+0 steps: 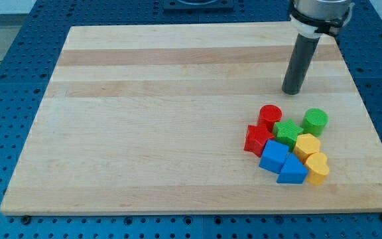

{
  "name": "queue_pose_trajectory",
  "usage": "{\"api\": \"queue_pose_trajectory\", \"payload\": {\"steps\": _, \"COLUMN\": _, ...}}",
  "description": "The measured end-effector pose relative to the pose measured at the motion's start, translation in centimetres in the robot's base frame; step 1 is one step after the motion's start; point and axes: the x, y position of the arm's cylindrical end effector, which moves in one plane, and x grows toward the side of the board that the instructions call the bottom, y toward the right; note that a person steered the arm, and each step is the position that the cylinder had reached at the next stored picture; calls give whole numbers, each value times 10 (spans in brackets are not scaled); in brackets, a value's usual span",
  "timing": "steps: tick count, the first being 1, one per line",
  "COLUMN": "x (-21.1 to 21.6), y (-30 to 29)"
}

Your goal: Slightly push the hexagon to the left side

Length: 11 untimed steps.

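Note:
The yellow hexagon [308,144] sits in a tight cluster of blocks at the view's lower right of the wooden board [144,99]. Touching or close around it are a green star [288,131] on its left, a green cylinder [316,121] above, a yellow heart [318,168] below, a blue cube [274,156] and a blue triangle [292,170]. A red cylinder [270,116] and a red star [257,139] lie on the cluster's left side. My tip [292,91] stands apart from the blocks, above the cluster toward the view's top, roughly over the green star.
The board lies on a blue perforated table [5,79]. The board's right edge [377,133] runs close to the cluster's right side.

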Motion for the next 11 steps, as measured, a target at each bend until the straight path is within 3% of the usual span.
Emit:
{"api": "queue_pose_trajectory", "payload": {"steps": 2, "x": 0, "y": 10}}
{"api": "queue_pose_trajectory", "payload": {"steps": 4, "x": 9, "y": 68}}
{"api": "queue_pose_trajectory", "payload": {"steps": 5, "x": 25, "y": 133}}
{"api": "queue_pose_trajectory", "payload": {"steps": 7, "x": 119, "y": 108}}
{"api": "queue_pose_trajectory", "payload": {"steps": 8, "x": 141, "y": 38}}
{"api": "queue_pose_trajectory", "payload": {"steps": 10, "x": 149, "y": 19}}
{"api": "queue_pose_trajectory", "payload": {"steps": 11, "x": 149, "y": 48}}
